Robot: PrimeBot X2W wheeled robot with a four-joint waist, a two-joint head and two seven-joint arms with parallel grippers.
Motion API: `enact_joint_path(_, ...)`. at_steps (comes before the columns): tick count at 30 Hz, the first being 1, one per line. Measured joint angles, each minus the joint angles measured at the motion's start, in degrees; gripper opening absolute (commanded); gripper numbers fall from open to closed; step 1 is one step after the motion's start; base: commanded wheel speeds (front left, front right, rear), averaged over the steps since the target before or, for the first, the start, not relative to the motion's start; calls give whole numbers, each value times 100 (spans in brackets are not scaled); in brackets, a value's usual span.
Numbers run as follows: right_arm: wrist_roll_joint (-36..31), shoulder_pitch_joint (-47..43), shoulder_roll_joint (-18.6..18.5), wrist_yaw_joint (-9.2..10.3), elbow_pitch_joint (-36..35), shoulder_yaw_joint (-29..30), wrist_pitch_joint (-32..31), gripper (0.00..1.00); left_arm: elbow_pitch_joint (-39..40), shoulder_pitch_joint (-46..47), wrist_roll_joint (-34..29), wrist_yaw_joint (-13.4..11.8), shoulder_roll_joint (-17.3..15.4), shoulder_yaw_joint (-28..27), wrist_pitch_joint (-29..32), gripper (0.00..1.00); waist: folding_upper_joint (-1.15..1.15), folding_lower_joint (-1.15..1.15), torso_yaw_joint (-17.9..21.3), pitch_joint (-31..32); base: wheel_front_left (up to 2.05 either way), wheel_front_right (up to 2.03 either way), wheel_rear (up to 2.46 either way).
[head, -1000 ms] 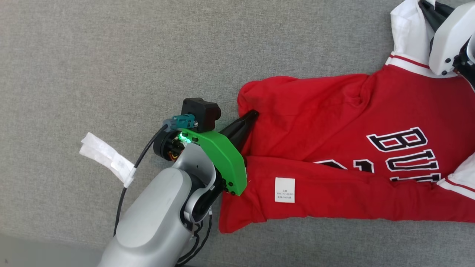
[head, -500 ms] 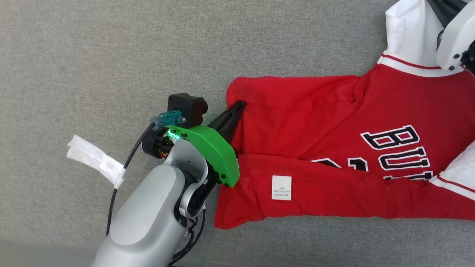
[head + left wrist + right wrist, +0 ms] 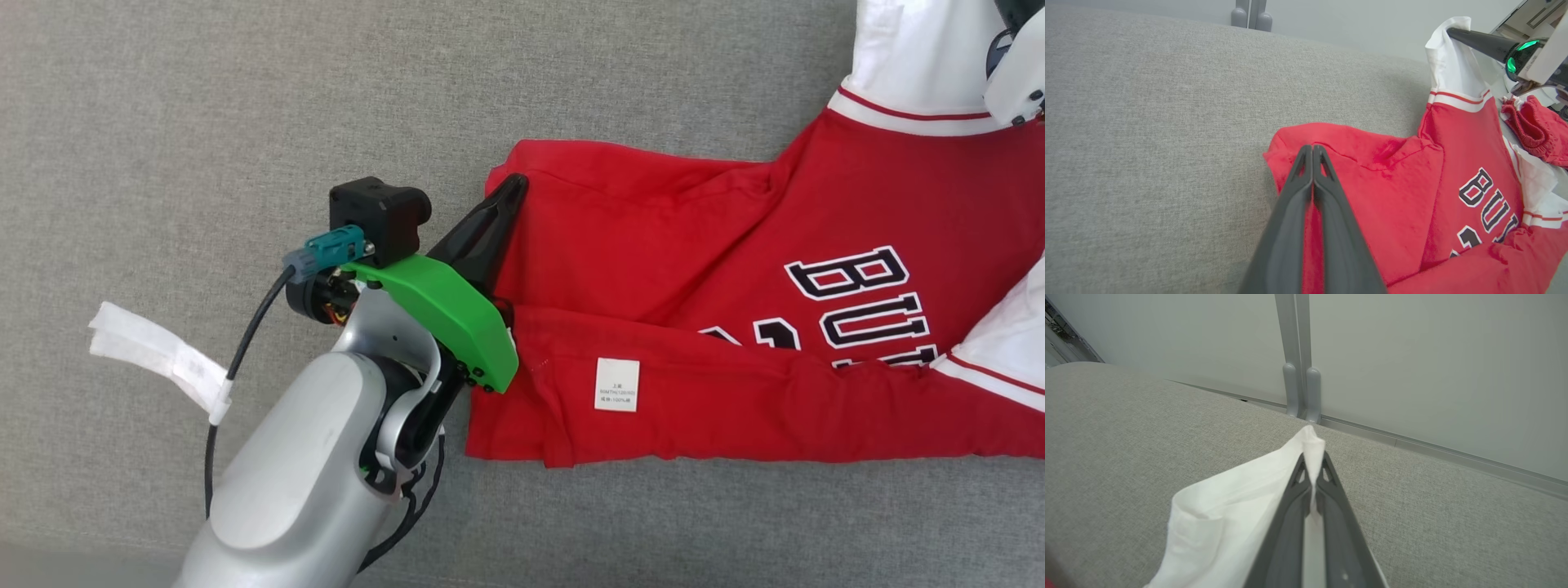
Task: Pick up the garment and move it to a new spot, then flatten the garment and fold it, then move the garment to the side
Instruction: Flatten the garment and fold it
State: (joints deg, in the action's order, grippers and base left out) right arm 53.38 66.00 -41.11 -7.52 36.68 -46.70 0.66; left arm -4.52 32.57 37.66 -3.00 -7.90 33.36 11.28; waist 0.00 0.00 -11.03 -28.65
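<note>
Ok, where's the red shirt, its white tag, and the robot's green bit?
red shirt (image 3: pixel 669 245), head view, on the plain red cloth.
white tag (image 3: pixel 616 384), head view, middle of the tag.
green bit (image 3: pixel 445 318), head view, its broad top face.

the red garment (image 3: pixel 653 245) reads "bu" in black letters (its white tag (image 3: pixel 616 384) too small to read).

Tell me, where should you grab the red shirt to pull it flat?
By its outer edges, coming in from the sides, low along the grey fabric. The shirt lies folded over with thin corners sticking out: the left gripper pinches the red corner, the right gripper the white sleeve. Probably the best spots.
</note>
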Motion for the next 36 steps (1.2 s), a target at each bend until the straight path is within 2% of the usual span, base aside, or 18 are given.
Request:
enact_joint_path(7, 260, -138, -194, 0, -283, -7, 452, 0, 137, -30, 8, -125, -136, -159, 22, 0, 0, 0, 119, 114, 0, 0, 0)
enact_joint_path(13, 464, -457, -520, 0, -805, 57, 883, 0, 47, -165, 76, -190, -214, -281, -78, 0, 0, 0, 262, 182, 0, 0, 0)
enact_joint_path(17, 592, -976, -746, 0, -1283, 119, 1163, 0, -73, -284, 159, -166, -214, -336, -205, 0, 0, 0, 340, 269, 0, 0, 0)
enact_joint_path(24, 748, -2160, -967, 0, -2093, 630, 1405, 0, -165, -511, 242, -146, -283, -469, -446, 0, 0, 0, 517, 502, 0, 0, 0)
enact_joint_path(29, 780, -3237, -920, 0, -2523, 1471, 1433, 0, -43, -857, 308, -122, -379, -503, -554, 0, 0, 0, 646, 761, 0, 0, 0)
enact_joint_path(36, 533, -4557, -455, 1, -2847, 2142, 1433, 0, 116, -1339, 434, -178, -508, -510, -583, 0, 0, 0, 843, 1105, 0, 0, 0)
